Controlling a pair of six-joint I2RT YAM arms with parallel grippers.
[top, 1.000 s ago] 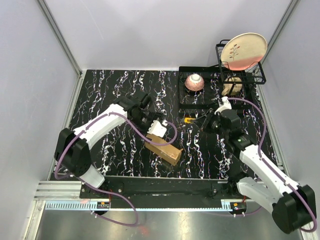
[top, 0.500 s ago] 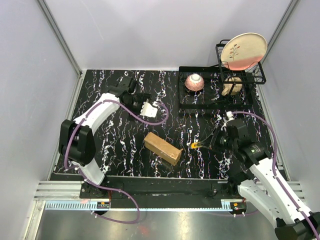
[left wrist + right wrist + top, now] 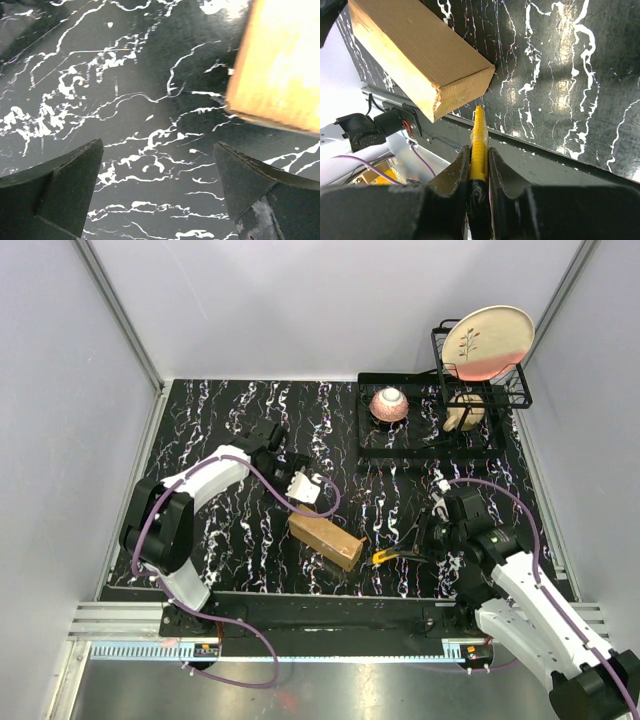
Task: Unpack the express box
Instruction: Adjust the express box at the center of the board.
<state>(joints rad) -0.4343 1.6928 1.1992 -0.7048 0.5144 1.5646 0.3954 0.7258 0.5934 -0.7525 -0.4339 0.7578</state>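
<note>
Off the right end of the express box, the right gripper has brought its clamped yellow knife to cut, and the left gripper returns open, empty.

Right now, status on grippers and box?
Left gripper open, beside box. Right gripper shut on yellow knife, tip at box corner. Box closed, top bare.

Bare table lies left of the express box; the knife crowds its right end.
</note>
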